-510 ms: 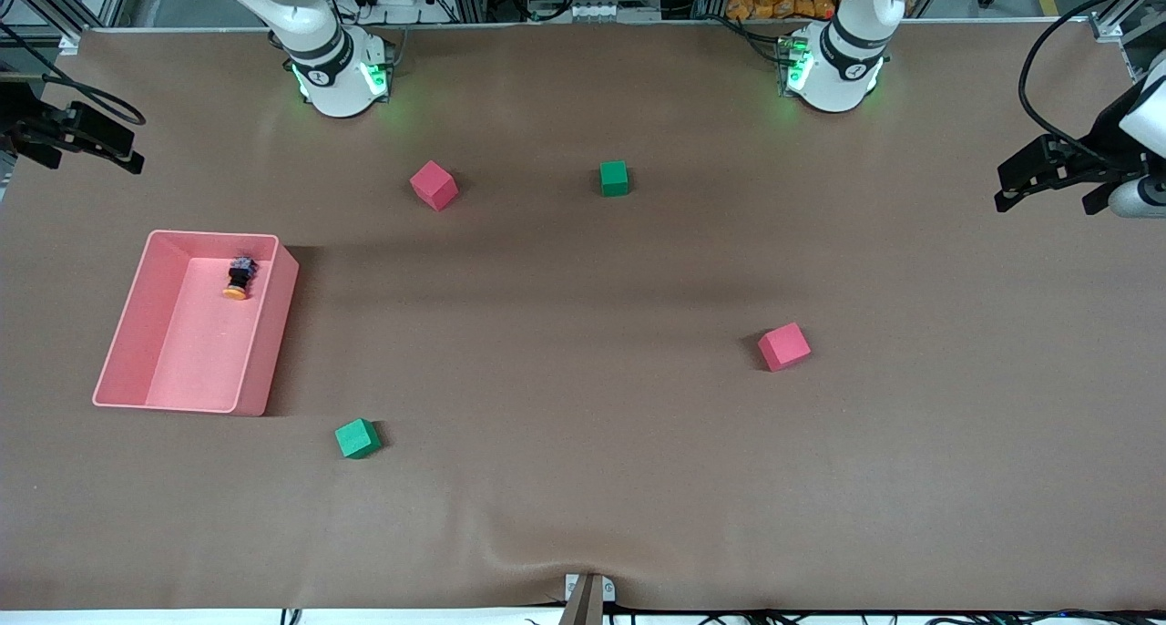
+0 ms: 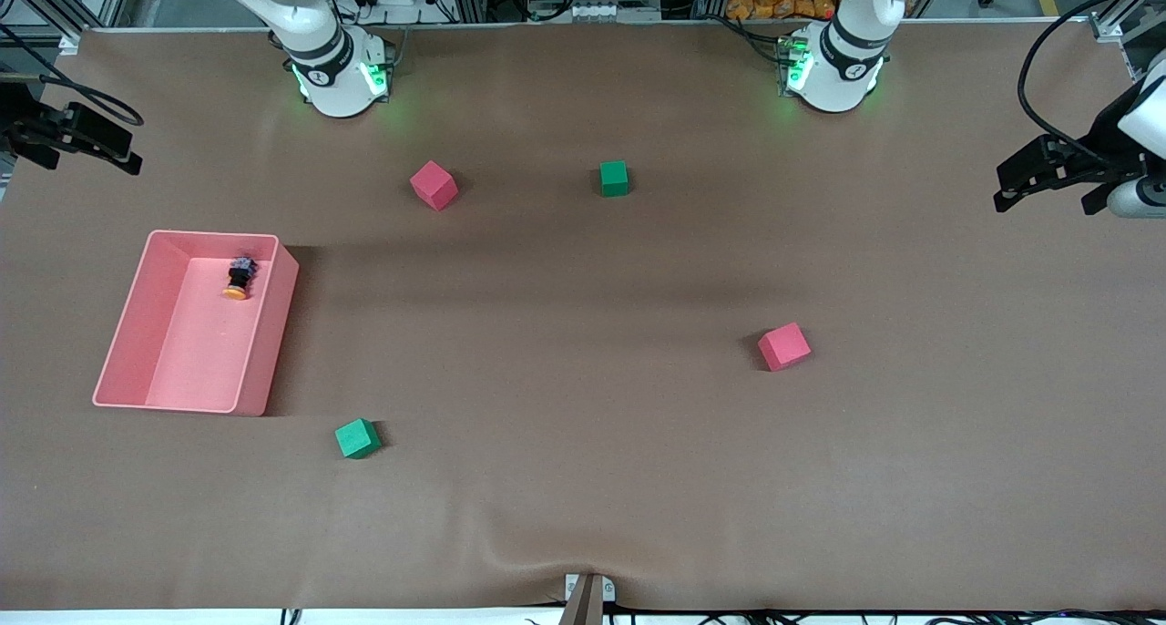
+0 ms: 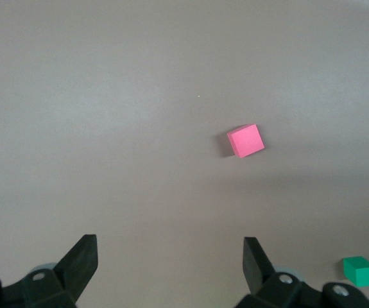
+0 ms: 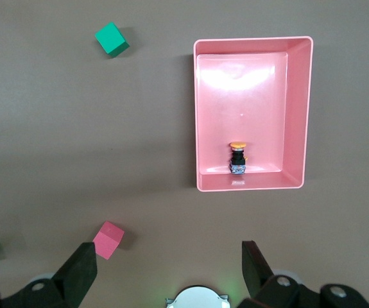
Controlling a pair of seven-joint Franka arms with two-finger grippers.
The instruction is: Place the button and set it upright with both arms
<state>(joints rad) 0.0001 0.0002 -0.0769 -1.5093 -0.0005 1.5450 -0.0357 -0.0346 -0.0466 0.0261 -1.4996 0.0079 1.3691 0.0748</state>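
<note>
The button (image 2: 239, 279) lies on its side in a pink bin (image 2: 211, 234), near the bin's wall closest to the robots' bases. Its orange cap points toward the front camera. It also shows in the right wrist view (image 4: 237, 157), inside the bin (image 4: 253, 40). My right gripper (image 2: 86, 140) is open and empty, high over the table edge at the right arm's end, apart from the bin. In its wrist view (image 4: 169, 260) the jaws stand wide. My left gripper (image 2: 1007, 188) is open and empty over the left arm's end of the table; its wrist view (image 3: 170, 256) shows bare table between the jaws.
Two red cubes (image 2: 434, 185) (image 2: 783, 346) and two green cubes (image 2: 614, 178) (image 2: 357, 438) lie scattered on the brown table. The left wrist view shows a red cube (image 3: 246, 140) and a green cube (image 3: 360, 271). The right arm's base (image 4: 196, 298) shows in the right wrist view.
My right gripper has not moved. The button, bin and cubes have not moved.
</note>
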